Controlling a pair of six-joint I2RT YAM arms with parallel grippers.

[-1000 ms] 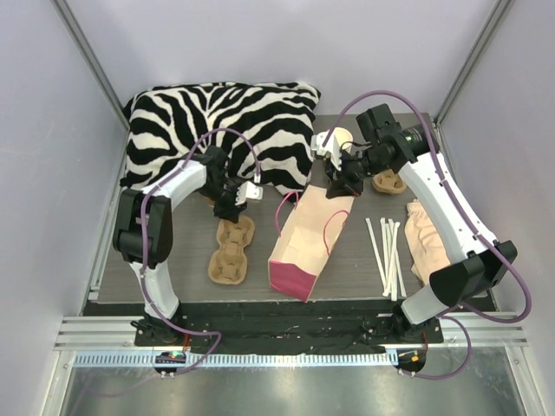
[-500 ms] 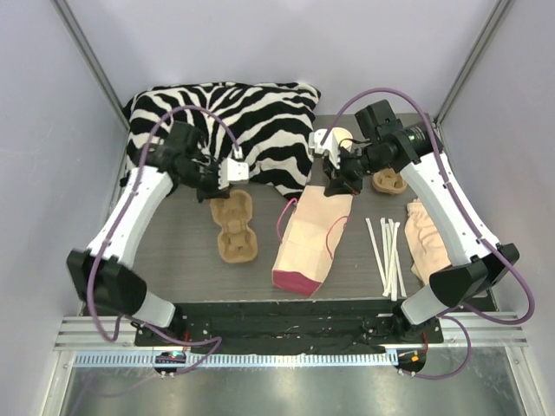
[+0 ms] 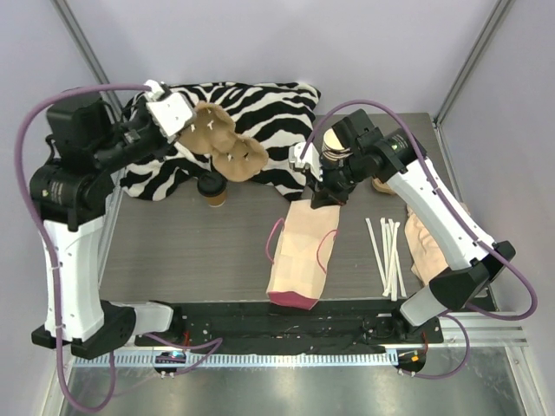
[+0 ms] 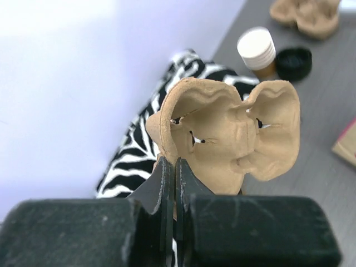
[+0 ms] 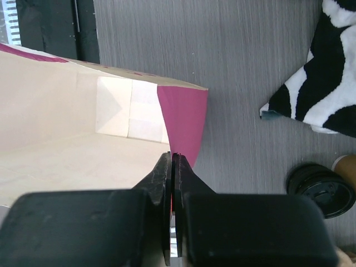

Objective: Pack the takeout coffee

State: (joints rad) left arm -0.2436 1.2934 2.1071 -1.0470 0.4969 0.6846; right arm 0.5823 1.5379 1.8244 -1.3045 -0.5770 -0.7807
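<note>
top external view: pulp carrier [image 3: 221, 147] aloft, paper bag [image 3: 299, 251] pinched, takeout coffee [image 3: 212, 188] standing free

in the upper left of the frame the left gripper [image 3: 192, 123] is high above the zebra pillow [image 3: 269, 113]. the left wrist view shows its jaws pressed together on the rim of the pulp carrier. the carrier hangs tilted, with its hollows facing that camera.

just below the carrier in the picture, left of centre, the takeout coffee stands on the grey table [image 3: 191, 251]. it is at the pillow's front edge, black lid on top and brown side showing, apart from both grippers.

near the centre the right gripper [image 3: 323, 192] sits at the mouth of the paper bag. the bag is upright and open with a magenta side toward the bottom of the frame. the right wrist view shows this claw closed narrow on the bag's edge, beside the magenta side panel.

toward the upper middle, behind that gripper, is a stack of cream-rimmed cups [image 3: 334, 146]. the left wrist view shows a loose black lid [image 4: 293, 62] just beside the stack and a second carrier [image 4: 306, 14] in its upper right corner.

white sticks [image 3: 386, 256] lie right of the bag. a pale crumpled heap [image 3: 427, 238] lies further right, partly under the right arm.
</note>
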